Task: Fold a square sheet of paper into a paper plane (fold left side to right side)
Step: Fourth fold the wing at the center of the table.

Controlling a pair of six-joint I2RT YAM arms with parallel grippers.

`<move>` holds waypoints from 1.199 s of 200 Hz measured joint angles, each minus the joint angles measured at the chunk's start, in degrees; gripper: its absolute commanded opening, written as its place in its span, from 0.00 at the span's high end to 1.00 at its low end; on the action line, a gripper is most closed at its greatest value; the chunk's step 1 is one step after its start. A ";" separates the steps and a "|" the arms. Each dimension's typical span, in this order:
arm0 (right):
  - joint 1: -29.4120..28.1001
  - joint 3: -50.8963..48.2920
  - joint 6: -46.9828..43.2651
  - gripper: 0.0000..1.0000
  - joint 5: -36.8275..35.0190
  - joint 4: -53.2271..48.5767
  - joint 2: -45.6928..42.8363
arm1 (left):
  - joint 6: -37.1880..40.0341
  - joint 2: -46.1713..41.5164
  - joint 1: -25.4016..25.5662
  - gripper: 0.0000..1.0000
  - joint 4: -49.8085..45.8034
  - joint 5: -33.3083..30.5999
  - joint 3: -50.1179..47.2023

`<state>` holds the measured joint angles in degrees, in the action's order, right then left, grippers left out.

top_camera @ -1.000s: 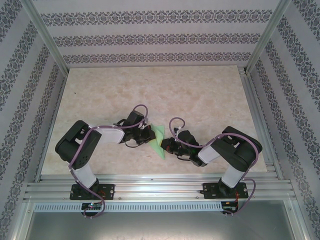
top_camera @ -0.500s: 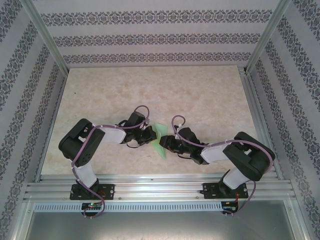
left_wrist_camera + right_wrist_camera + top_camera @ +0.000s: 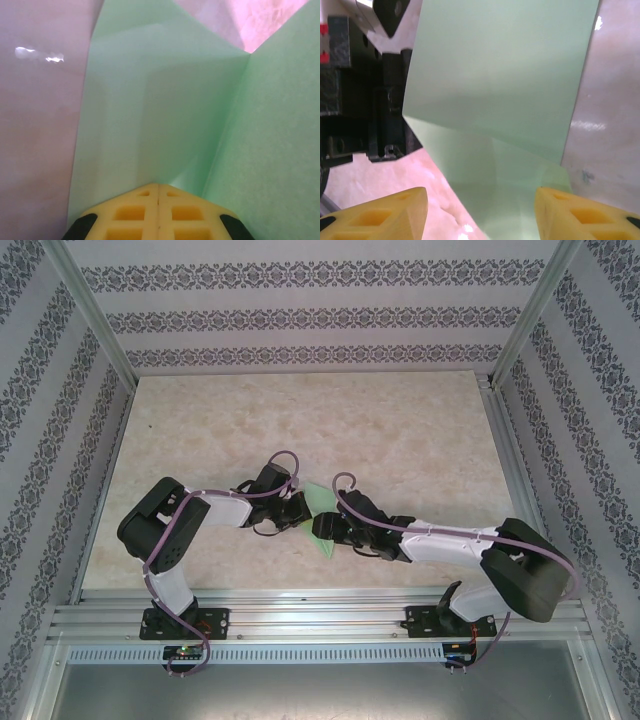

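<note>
- Paper (image 3: 319, 502): one mint-green sheet, partly folded, near the middle of the table (image 3: 300, 410), between the two grippers.
- Flaps: one panel stands up off the table, and a creased part lies lower beside it.
- Left gripper (image 3: 158, 192): one, jaws pressed fully together with the tips against the paper. Can't tell if a layer is pinched.
- Right gripper (image 3: 480, 212): one, jaws well apart and gripping nothing. The paper sits between its two yellow fingers (image 3: 375, 215).
- Arms: two, both reaching inward to the paper.
</note>
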<state>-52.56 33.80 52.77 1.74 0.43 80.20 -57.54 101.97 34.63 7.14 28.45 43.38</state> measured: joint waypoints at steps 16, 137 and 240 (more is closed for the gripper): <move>-1.95 1.29 -0.44 0.42 -1.90 -2.60 0.20 | 0.00 0.00 0.00 0.96 -0.02 -0.02 0.00; -4.35 6.75 -2.67 0.46 -5.38 -8.44 7.82 | 0.04 0.00 0.00 0.96 -0.24 0.00 0.09; -4.35 8.61 -3.10 0.60 -5.16 -7.89 10.84 | 0.07 0.04 0.02 0.96 -0.35 0.00 0.17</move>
<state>-56.90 42.41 49.67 -3.42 -7.46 91.05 -57.47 102.02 34.65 6.79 28.45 43.55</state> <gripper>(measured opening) 0.424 0.047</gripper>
